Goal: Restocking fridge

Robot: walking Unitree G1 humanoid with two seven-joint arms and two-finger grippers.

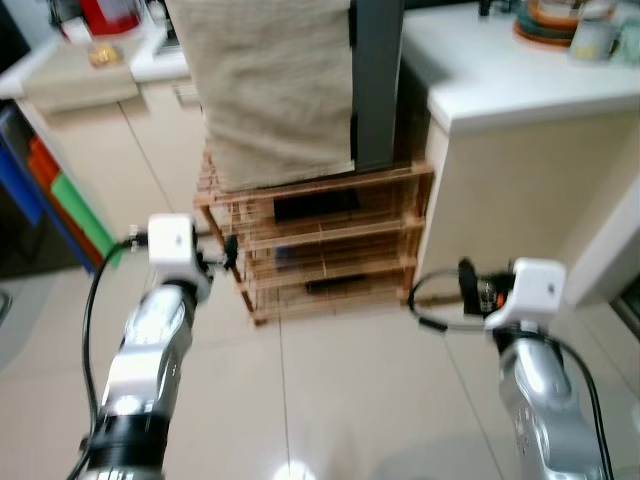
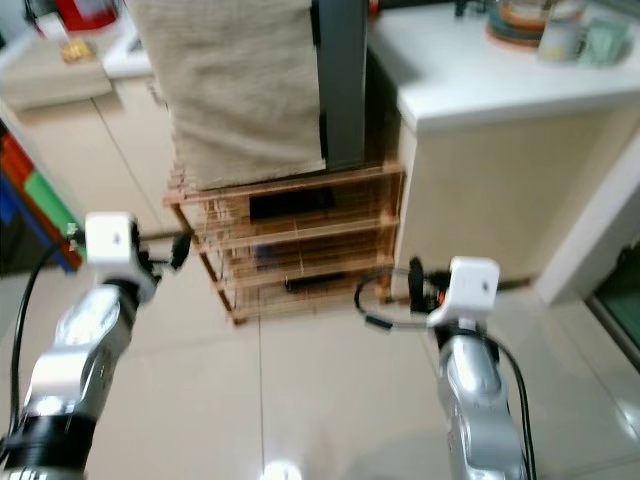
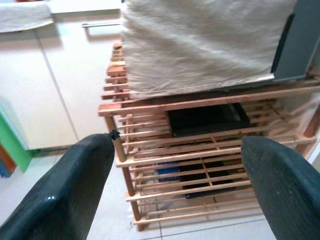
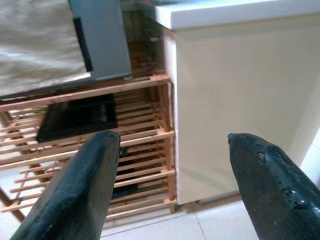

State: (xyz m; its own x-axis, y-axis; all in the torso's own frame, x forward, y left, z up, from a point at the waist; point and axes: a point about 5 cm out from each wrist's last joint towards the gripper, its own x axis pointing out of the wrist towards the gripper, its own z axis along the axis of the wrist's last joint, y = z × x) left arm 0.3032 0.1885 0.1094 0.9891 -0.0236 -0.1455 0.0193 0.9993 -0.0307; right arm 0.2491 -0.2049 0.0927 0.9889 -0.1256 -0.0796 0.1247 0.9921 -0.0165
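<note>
I am approaching a wooden slatted rack [image 1: 320, 240] under a cloth-draped grey appliance [image 1: 375, 80], holding left gripper [image 3: 175, 185] and right gripper [image 4: 170, 185] empty, jaws spread wide. I cannot tell where the restocking goods are; finding them comes next.

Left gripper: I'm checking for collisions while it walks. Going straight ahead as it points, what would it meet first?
Probably the wooden slatted rack, around its upper shelves: the open left gripper frames it dead ahead. Depth is unclear.

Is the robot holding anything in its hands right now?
No, nothing. The left gripper and the right gripper are both open and empty, facing the wooden rack.
</note>
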